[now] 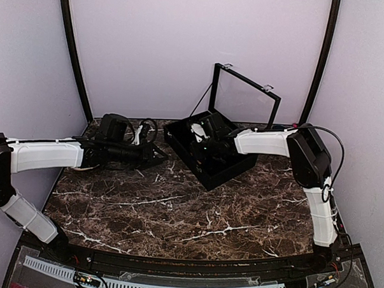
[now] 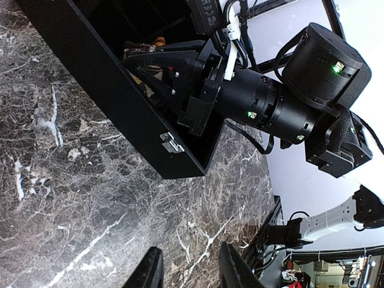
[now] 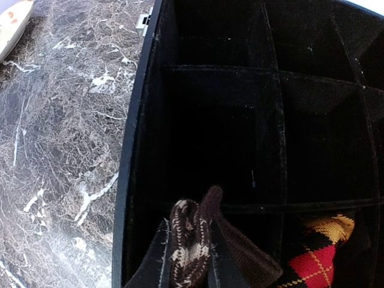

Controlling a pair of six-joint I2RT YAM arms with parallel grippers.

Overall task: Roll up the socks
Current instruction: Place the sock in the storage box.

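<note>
While the right arm reaches into the open black box [image 1: 213,180], the right pincer [image 3: 188,237] is clamped on the tan-diamond sock [image 3: 186,255]. The sock is bunched between both fingers [image 3: 159,258], with a dark fold spilling to one side. The held sock sits at the compartment next to the box's outer wall [image 3: 135,180]; whether it touches the compartment floor cannot be told. The red-and-orange sock [image 3: 318,255] lies in the adjoining compartment, separated from the first by a divider [image 3: 282,180]. The remaining visible compartments appear dark. The box lid [image 1: 245,98] stands upright behind the box. The left arm extends low over the marble desk [image 1: 176,213], with the left pincer [image 2: 192,261] near the front wall of the box but apart from it. Its fingers [image 2: 153,270] stand apart with only the desk surface between them.
</note>
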